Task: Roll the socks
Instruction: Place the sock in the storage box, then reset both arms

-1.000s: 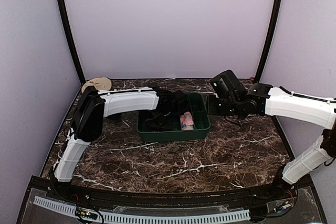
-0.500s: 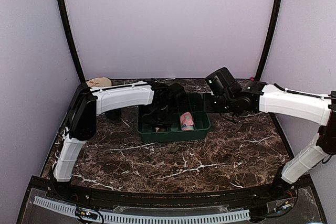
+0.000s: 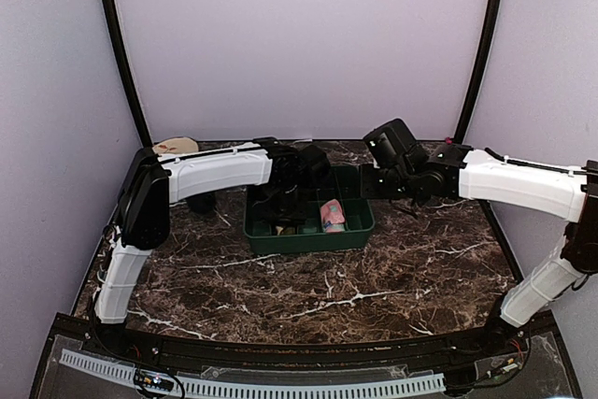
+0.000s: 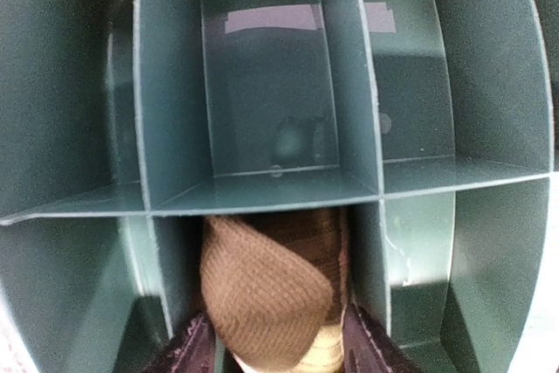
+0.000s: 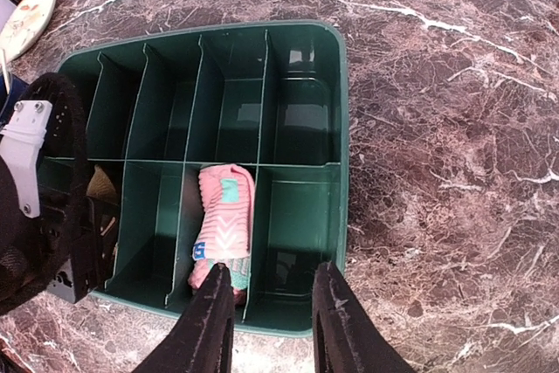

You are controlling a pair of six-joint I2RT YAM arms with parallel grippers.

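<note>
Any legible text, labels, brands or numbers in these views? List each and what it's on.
No legible text in any view.
Blue patch on the pink sock: too small to read, may not be text.
Tan sock: no markings.
Green tray: no markings.

You have a tray [image 3: 308, 242] at the far middle of the table [image 3: 374, 296]. In its near row, one sock [image 5: 223, 231] sits second compartment from the right. The other sock [image 4: 269, 299] lies further left.

Green tray [image 5: 301, 120], pink-mint sock [image 5: 223, 216], brown-cream striped sock [image 4: 271, 303]
</note>
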